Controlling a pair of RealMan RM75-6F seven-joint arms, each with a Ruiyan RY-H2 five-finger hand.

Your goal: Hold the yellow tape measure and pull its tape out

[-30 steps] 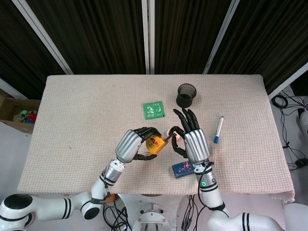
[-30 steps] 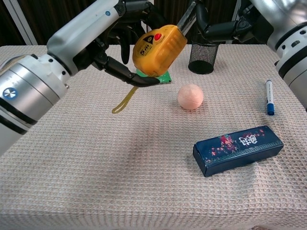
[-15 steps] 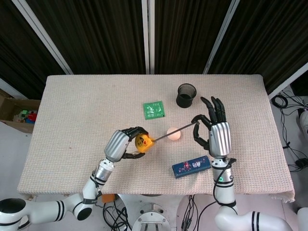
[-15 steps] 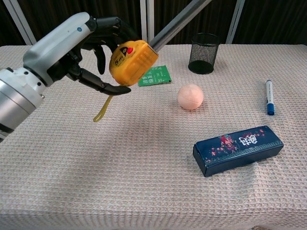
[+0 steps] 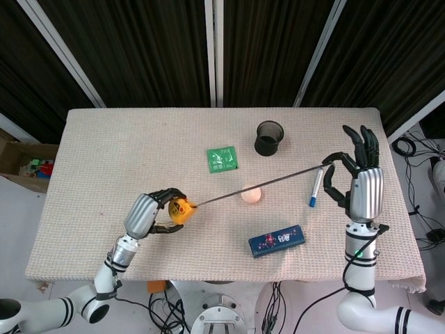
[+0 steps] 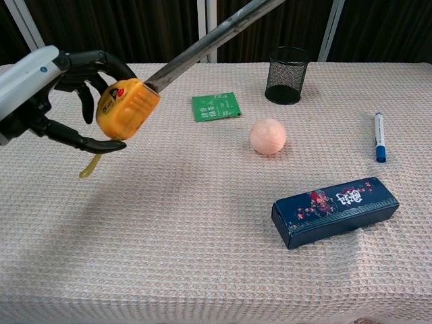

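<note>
I held the rounded yellow tape measure case (image 5: 181,209) in my left hand (image 5: 147,215), fingers curled around it, above the near left part of the beige woven worktop (image 5: 125,153). From its mouth the dark steel tape (image 5: 257,184) ran in one straight line across to my right hand (image 5: 358,182), which pinched the tape's end between thumb and a fingertip with the other fingers spread upward. That line was the relation that mattered: the tape's long axis lay left to right and rose slightly toward the right hand, so any further pull, as I judged it, had to follow that same line, with the hands drawing directly apart. The case was the left hand's alone; the right hand was well apart from it, near the worktop's right edge.

The tape crossed above a small peach-coloured ball (image 6: 268,136); I could not tell how much clearance there was. A blue-capped white marker pen (image 6: 380,137) lay just beside the right hand, and a dark blue rectangular box (image 6: 335,211) lay nearer the front edge. A black mesh pen cup (image 6: 284,74) and a flat green packet (image 6: 216,106) sat further back. Behind the worktop hung dark curtains. I judged the right hand had little worktop left beneath it on its side.
</note>
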